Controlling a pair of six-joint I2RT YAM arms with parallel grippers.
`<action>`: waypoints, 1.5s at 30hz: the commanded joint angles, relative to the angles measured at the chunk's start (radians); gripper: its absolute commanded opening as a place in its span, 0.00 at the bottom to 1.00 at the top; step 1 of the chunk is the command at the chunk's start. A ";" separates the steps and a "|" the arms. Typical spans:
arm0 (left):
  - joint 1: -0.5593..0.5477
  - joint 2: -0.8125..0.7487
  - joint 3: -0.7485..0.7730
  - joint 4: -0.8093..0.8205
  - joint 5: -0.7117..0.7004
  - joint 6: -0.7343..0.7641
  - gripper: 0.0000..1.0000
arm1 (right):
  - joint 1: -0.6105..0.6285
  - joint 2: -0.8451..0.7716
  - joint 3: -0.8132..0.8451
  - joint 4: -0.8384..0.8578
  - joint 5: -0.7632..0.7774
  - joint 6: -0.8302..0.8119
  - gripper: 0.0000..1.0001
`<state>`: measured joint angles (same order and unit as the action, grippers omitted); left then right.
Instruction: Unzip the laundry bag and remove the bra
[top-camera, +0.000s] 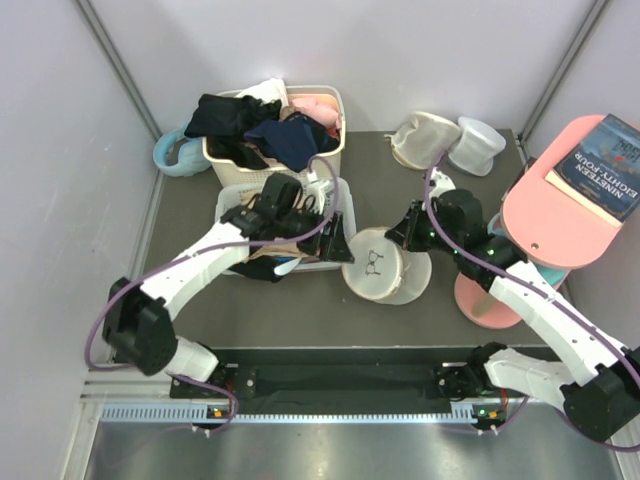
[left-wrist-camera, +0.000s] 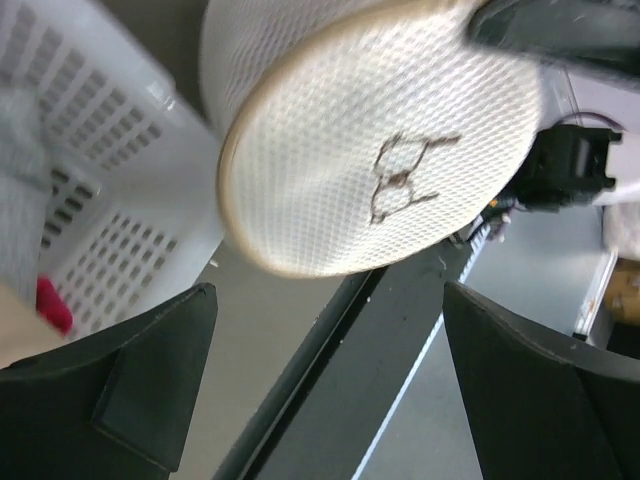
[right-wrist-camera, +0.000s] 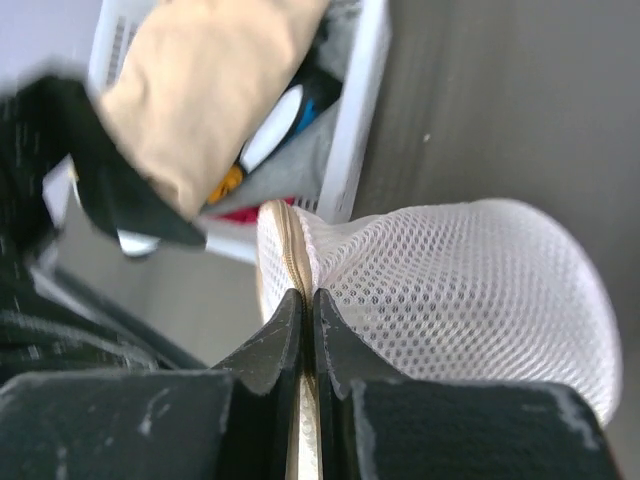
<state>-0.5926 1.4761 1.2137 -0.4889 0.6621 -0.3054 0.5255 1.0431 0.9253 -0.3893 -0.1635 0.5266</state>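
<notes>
The laundry bag (top-camera: 383, 268), a round cream mesh drum with a black bra pictogram on its flat face, stands tilted at the table's middle. In the left wrist view its face (left-wrist-camera: 400, 170) fills the top. My left gripper (top-camera: 338, 243) is open and empty just left of the bag, and its fingers (left-wrist-camera: 110, 400) are spread wide below it. My right gripper (top-camera: 402, 228) is shut on the bag's zip rim at its far right side. In the right wrist view the gripper (right-wrist-camera: 307, 300) pinches the beige zip seam beside the mesh (right-wrist-camera: 470, 290). The bra is not in view.
A white slotted basket (top-camera: 232, 195) holding a tan cloth (right-wrist-camera: 200, 90) lies under my left arm, close to the bag. A cream basket of clothes (top-camera: 275, 125) stands behind it. Two pouches (top-camera: 425, 138) sit at the back right. A pink stand (top-camera: 560, 205) with a book is at the right.
</notes>
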 joint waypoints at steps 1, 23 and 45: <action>-0.009 -0.141 -0.140 0.164 -0.221 -0.268 0.99 | 0.010 -0.023 -0.011 0.044 0.209 0.223 0.00; -0.090 -0.094 -0.496 0.676 -0.243 -0.959 0.90 | 0.068 -0.049 -0.071 0.125 0.331 0.619 0.00; -0.081 -0.089 -0.407 0.598 -0.251 -0.956 0.00 | 0.071 -0.042 -0.068 -0.017 0.242 0.377 0.02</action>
<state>-0.7090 1.4483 0.7387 0.1238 0.4034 -1.2911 0.5819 0.9947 0.8440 -0.3668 0.1642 1.0721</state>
